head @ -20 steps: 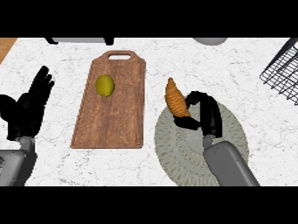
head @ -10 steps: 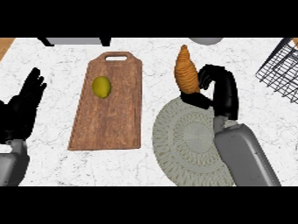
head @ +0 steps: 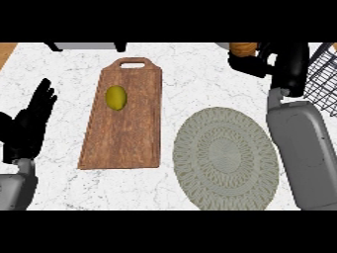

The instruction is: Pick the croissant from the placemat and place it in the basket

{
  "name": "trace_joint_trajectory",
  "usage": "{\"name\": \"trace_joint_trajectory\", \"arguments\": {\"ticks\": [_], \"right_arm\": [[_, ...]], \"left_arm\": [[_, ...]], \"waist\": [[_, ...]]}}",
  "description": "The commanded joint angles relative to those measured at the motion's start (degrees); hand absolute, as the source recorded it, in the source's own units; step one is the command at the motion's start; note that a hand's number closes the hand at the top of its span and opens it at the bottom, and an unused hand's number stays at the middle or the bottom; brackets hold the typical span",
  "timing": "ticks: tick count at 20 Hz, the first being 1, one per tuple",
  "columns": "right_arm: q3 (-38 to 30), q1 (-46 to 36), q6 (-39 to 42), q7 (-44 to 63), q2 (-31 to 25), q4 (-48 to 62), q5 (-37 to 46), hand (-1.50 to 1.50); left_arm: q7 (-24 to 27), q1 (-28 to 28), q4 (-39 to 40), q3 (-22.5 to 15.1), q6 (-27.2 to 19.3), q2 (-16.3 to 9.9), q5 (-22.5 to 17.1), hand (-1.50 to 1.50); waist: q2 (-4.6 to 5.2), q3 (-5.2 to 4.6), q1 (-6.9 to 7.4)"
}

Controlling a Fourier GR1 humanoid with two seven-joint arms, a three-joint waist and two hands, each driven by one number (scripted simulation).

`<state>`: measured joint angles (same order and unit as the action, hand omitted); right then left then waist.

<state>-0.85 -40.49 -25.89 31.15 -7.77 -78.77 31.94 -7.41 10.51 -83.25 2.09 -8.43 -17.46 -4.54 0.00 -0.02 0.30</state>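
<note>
My right hand [head: 279,62] is raised at the upper right, its fingers curled round the orange-brown croissant [head: 243,48], whose lower end shows at the picture's top edge. The round grey woven placemat [head: 226,157] lies bare below it, with my grey right forearm along its right side. The black wire basket [head: 334,83] stands at the right edge, just right of the hand. My left hand [head: 26,126] rests open at the left edge, fingers up.
A wooden cutting board [head: 125,121] with a handle lies left of the placemat and carries a small yellow-green fruit [head: 115,97]. A dark object's legs [head: 85,46] show at the top edge. The counter's wooden border shows at the top left.
My right hand has carried the croissant up off the placemat and rightward toward the basket. The view has hardly shifted, so the board and mat sit about where they were. The left hand stays put.
</note>
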Motion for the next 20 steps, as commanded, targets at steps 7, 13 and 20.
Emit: {"name": "trace_joint_trajectory", "arguments": {"ticks": [7,13,20], "right_arm": [[-9.6,-14.5,1.1,-3.0,-9.6,18.9,-0.6,1.50],[-11.6,-18.1,2.8,-7.2,-15.5,31.4,1.1,1.50],[-12.5,-23.8,0.8,-10.6,-18.2,47.1,4.0,1.50]], "left_arm": [[-1.4,1.0,-0.6,1.4,2.0,0.2,-0.6,0.00],[-1.1,1.2,-0.6,-0.4,-0.5,2.4,2.5,0.00],[-3.0,0.9,-2.1,2.2,3.1,-0.2,0.1,0.00]], "waist": [[0.28,0.02,0.69],[0.46,0.04,0.99],[0.64,0.04,1.77]]}}
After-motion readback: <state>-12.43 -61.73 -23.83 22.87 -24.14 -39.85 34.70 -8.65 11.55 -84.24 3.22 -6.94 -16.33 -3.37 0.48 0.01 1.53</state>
